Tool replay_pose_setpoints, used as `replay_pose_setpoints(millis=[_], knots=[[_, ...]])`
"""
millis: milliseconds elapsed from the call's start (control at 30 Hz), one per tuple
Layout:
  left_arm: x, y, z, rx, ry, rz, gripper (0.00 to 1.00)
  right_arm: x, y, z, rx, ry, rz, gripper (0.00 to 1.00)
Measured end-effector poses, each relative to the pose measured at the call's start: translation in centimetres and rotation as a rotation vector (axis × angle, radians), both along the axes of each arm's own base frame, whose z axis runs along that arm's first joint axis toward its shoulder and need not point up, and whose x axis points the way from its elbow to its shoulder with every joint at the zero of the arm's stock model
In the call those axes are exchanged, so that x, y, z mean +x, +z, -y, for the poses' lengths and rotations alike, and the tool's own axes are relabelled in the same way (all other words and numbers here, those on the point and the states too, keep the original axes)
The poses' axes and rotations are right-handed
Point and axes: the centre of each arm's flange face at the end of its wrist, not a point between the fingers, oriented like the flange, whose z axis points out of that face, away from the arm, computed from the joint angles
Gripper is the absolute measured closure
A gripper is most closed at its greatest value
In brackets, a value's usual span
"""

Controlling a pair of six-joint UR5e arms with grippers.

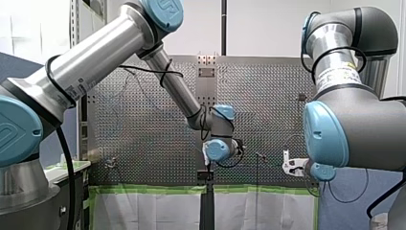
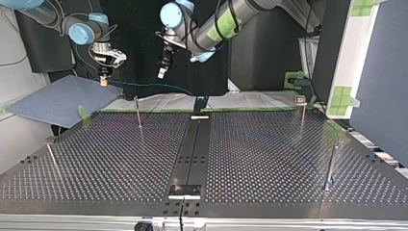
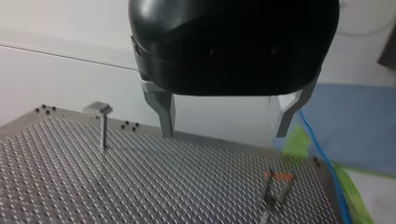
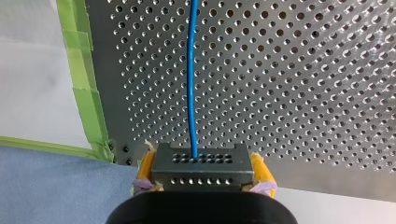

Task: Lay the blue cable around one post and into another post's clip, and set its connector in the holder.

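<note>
In the right wrist view my right gripper is shut on a grey perforated connector block, gripped between its yellow pads. The blue cable leaves the block and runs straight ahead over the perforated table. The top view shows this gripper raised beyond the table's far left corner, with the cable trailing rightwards from it. My left gripper hangs above the far edge near the middle. It is open with nothing between its metal fingers, and the cable passes beside it.
Thin posts stand on the table: one far left, one far right, one near right, one near left. A black centre strip carries a holder. Green tape lines the table's edge, with a blue-grey mat beyond.
</note>
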Motion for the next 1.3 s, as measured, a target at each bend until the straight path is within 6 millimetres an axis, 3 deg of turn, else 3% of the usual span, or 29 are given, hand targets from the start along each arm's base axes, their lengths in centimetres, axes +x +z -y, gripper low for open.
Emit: replay_pose_setpoints(millis=[567,1067,1300], knots=[[1.4,-7.3,-2.0,0.219,0.137,-0.004,0.00,0.3,-0.1,-0.1,0.001,0.006,0.000,1.00],[2.3,-12.7,-0.8,0.345,0.118,-0.058,0.00,0.3,-0.1,-0.2,0.003,0.006,0.000,1.00],[2.1,-16.0,-2.0,0.363,0.147,-0.113,0.00,0.3,-0.2,-0.2,0.003,0.007,0.000,1.00]])
